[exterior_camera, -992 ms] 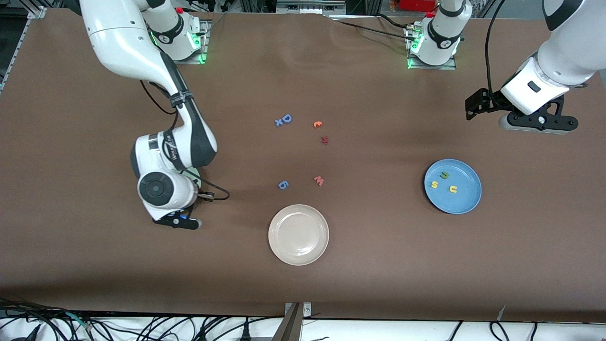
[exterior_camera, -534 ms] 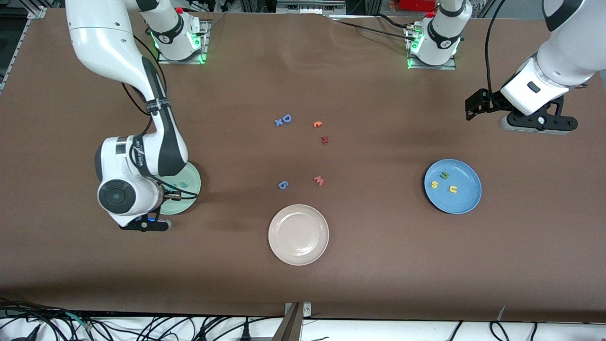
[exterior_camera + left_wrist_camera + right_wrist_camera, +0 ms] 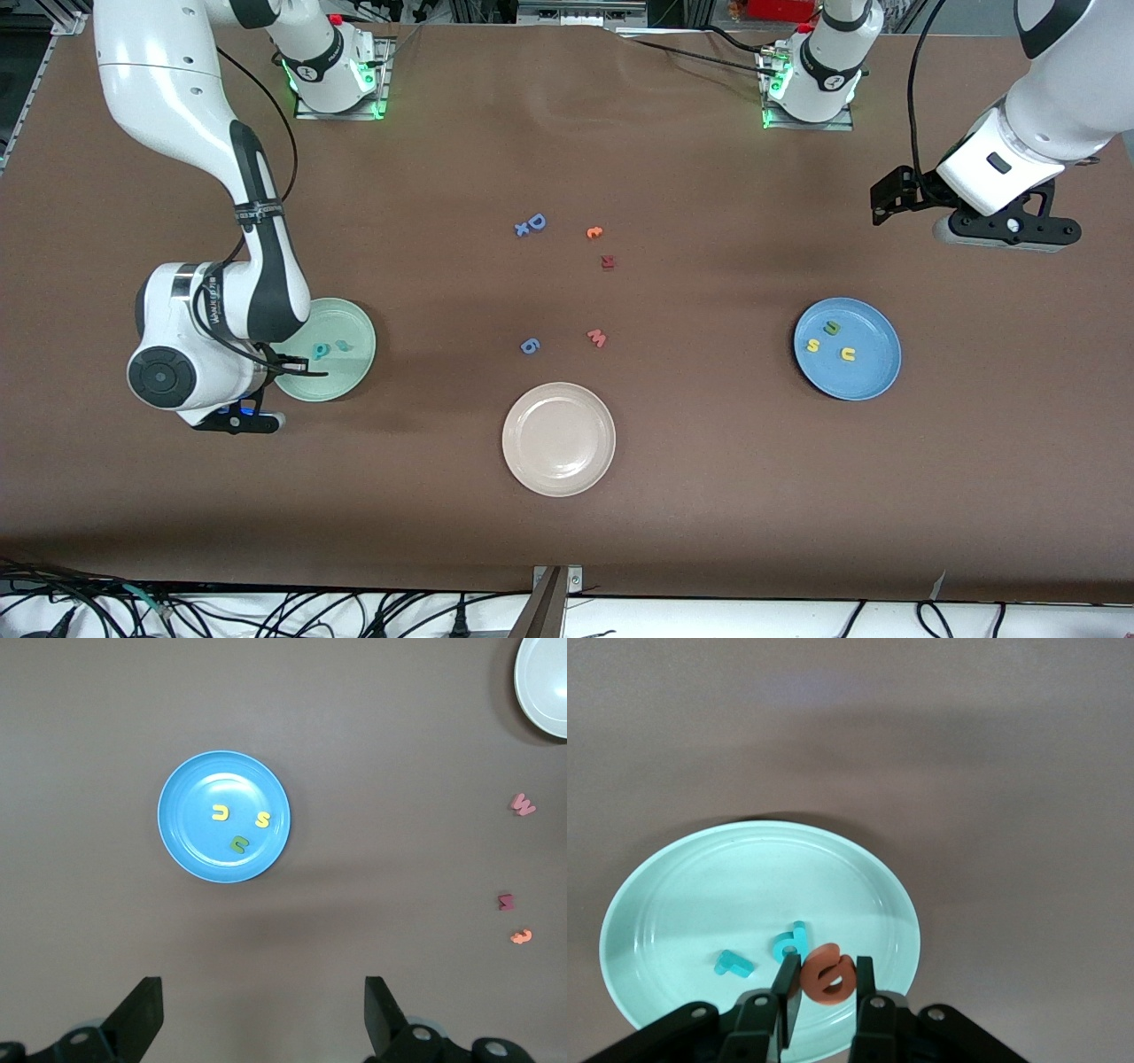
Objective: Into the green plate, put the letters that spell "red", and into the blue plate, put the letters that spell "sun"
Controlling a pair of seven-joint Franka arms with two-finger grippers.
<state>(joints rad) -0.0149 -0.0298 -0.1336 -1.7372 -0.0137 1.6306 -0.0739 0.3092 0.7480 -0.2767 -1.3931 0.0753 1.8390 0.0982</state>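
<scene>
The right gripper (image 3: 824, 988) hangs over the green plate (image 3: 354, 372) at the right arm's end of the desk (image 3: 709, 496), its fingers (image 3: 864, 979) pinching the orange "e" (image 3: 830, 974) just above the plate's rim. In that plate lie the teal "d" (image 3: 322, 350) and the teal "r" (image 3: 344, 346), near each other. The left gripper (image 3: 261, 1019), fingers spread wide, waits over bare desk at the left arm's end. The blue plate (image 3: 873, 377) holds the yellow "s" (image 3: 812, 346), yellow "u" (image 3: 848, 354) and olive "n" (image 3: 832, 328). A beige-white plate (image 3: 558, 478) sits near the desk's middle, nearer the front camera than the pink "w" (image 3: 597, 338) and blue "6" (image 3: 529, 346).
</scene>
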